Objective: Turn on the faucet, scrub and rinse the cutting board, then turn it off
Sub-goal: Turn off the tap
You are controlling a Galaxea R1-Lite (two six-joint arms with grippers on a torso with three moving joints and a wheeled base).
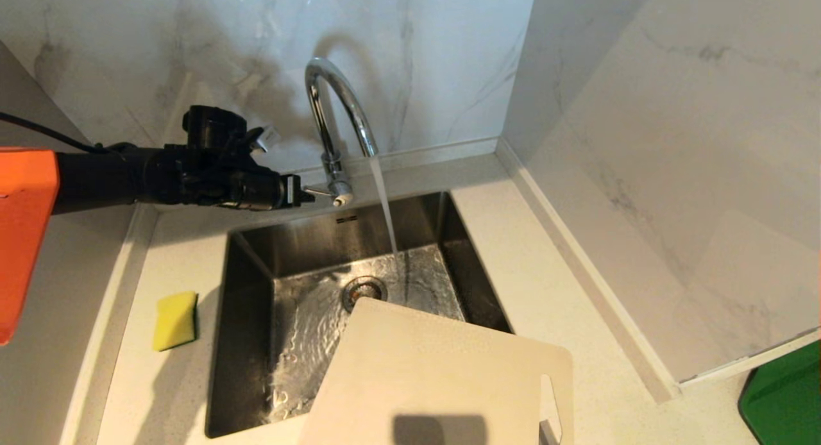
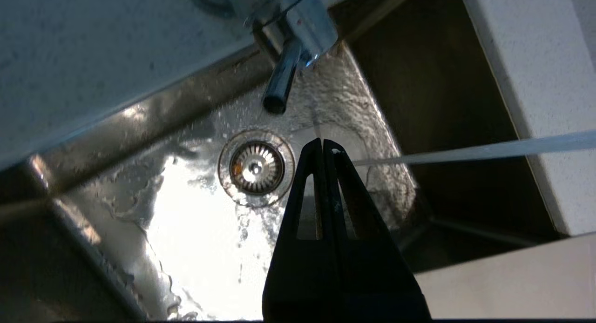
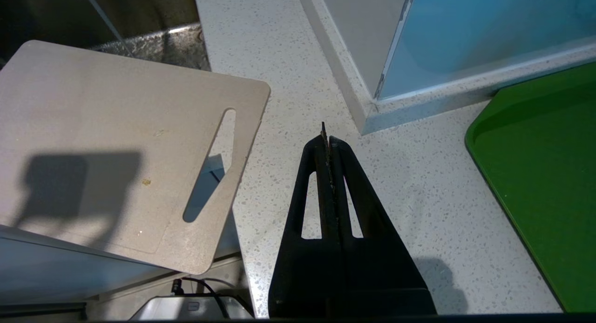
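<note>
Running faucet (image 1: 333, 111) filling steel sink (image 1: 247, 285), cutting board (image 1: 442, 374) overhanging its near rim, left gripper (image 1: 306, 193) closed beside lever, right gripper (image 3: 325, 130) closed, empty.

desk (image 1: 513, 240): speckled white stone, steel sink (image 1: 250, 285) set in | left: yellow sponge (image 1: 174, 320) | front: cutting board (image 1: 442, 374) overhanging sink | right: green tray (image 1: 786, 397)

The left gripper (image 2: 322, 146) is seen with its fingers pressed together, positioned at the back rim of the sink and just beside the faucet lever. The faucet (image 2: 291, 48) lever is located beyond the strainer. A water stream (image 2: 489, 151) is observed crossing the basin, and wet ripples are visible around the strainer.
</note>
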